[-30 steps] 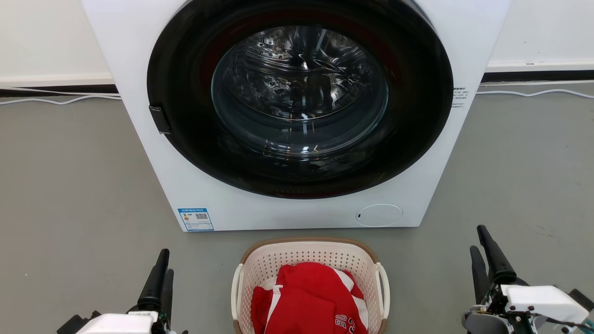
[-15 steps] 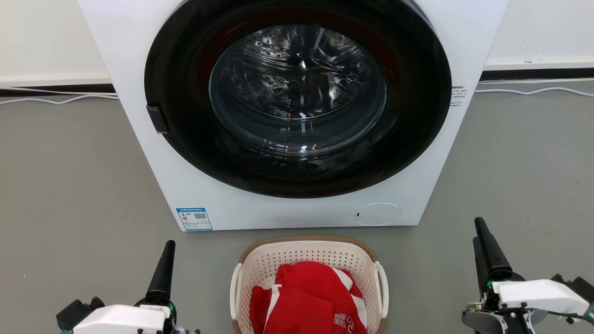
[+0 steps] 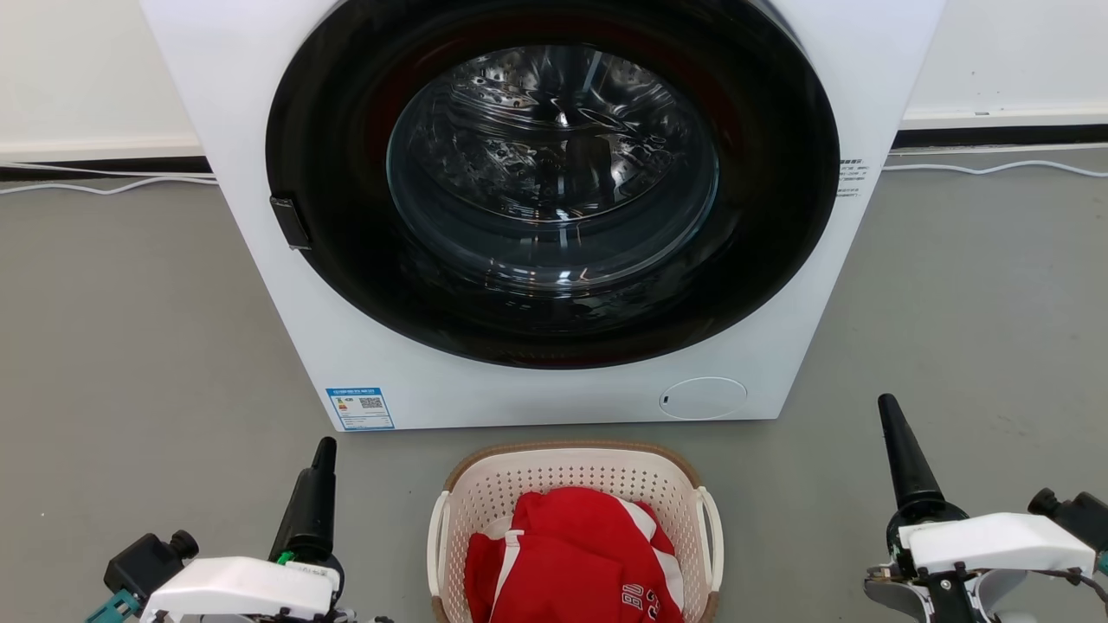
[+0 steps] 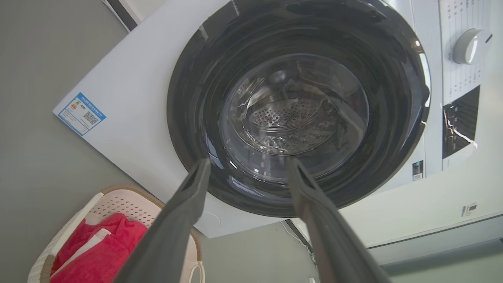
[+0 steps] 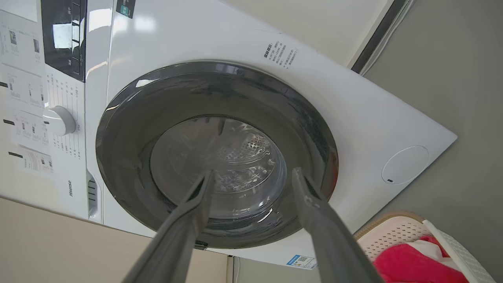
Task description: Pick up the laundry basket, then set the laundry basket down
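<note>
**Ana:** Where is the laundry basket [image 3: 563,480]?

**Ben:** It sits on the grey floor [image 3: 130,346], just in front of the big white washer [image 3: 554,182]. A red and white cloth [image 3: 576,554] lies inside it.

**Ana:** And where are the fingers?

**Ben:** The left gripper [image 3: 322,450] is on the basket's left. The right gripper [image 3: 890,411] is on its right, a bit farther off. The basket is between the 2 and touches neither.

**Ana:** Are the fingers shut?

**Ben:** No. In the left wrist view, the left gripper [image 4: 248,163] has its 2 dark fingers spread apart with nothing between them. The right gripper [image 5: 252,175] looks the same in its own view. Both point at the washer's round door.

**Ana:** Do those views show the basket too?

**Ben:** Yes. The basket [image 4: 118,202] is low in the left corner, partly behind 1 finger. In the right wrist view the basket [image 5: 397,234] is low in the right corner.
</note>
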